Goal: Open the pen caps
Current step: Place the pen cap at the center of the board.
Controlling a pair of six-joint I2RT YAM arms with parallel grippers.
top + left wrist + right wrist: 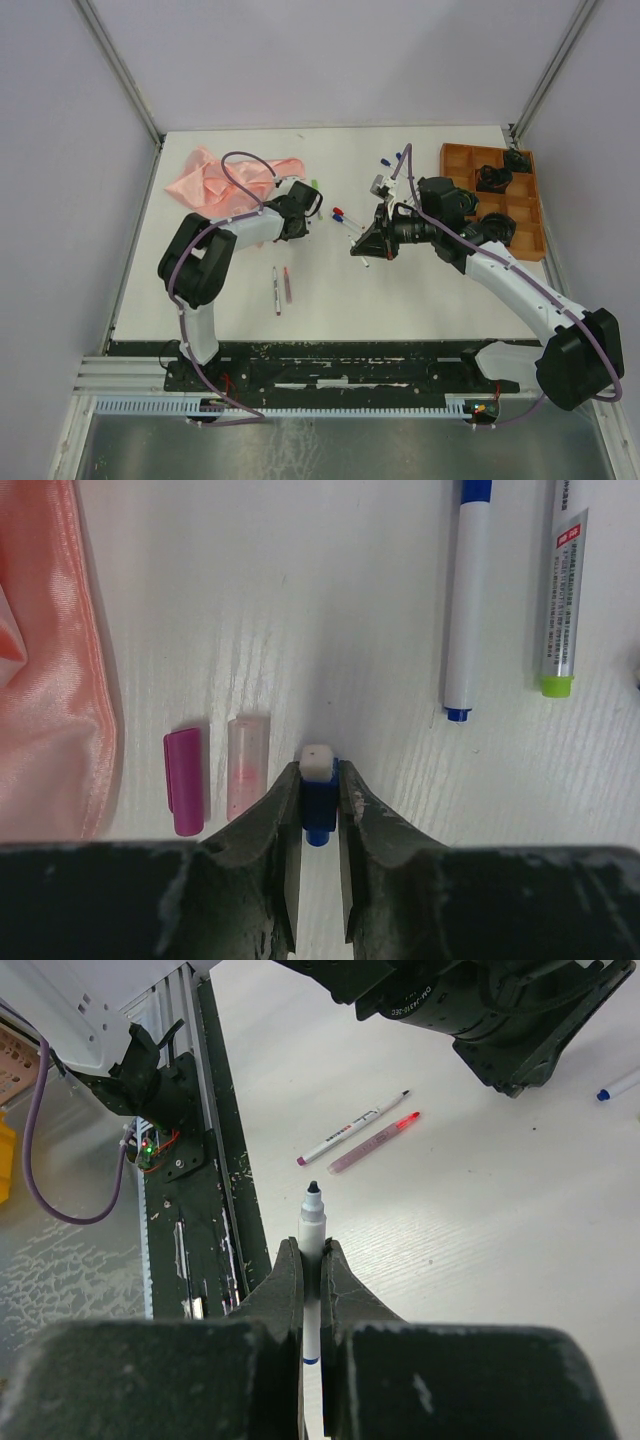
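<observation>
A pink cloth (45, 660) fills the left wrist view's left edge. The right gripper (311, 1250) clamps an uncapped pen (313, 1215), lower centre of its view. The left gripper (318, 775) pinches a blue cap (318, 802), bottom centre; a purple cap (183, 782) lies lower left.

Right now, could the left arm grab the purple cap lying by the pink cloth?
Probably not straight away: the left gripper is shut on a blue cap and would have to release it first. Otherwise the purple cap lies close by, uncovered.
</observation>
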